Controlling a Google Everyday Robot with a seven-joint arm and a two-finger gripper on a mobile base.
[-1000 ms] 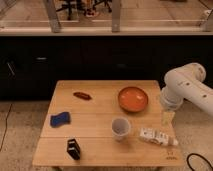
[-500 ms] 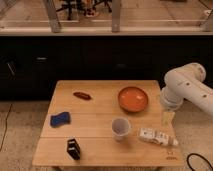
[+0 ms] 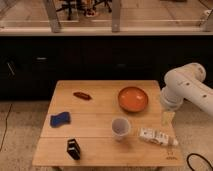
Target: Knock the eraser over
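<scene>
The eraser (image 3: pixel 73 148) is a small black block with a lighter marking, standing near the front left of the wooden table (image 3: pixel 100 107). My gripper (image 3: pixel 167 119) hangs from the white arm (image 3: pixel 186 89) at the table's right edge, far to the right of the eraser, high above the table top. The eraser stands free, with nothing touching it.
A white cup (image 3: pixel 120 128) stands at the front middle. An orange bowl (image 3: pixel 133 98) sits at the back right. A flat blue wavy-edged pad (image 3: pixel 59 119) lies at the left. A small red-brown item (image 3: pixel 81 95) lies at the back. A white packet (image 3: pixel 156 137) lies front right.
</scene>
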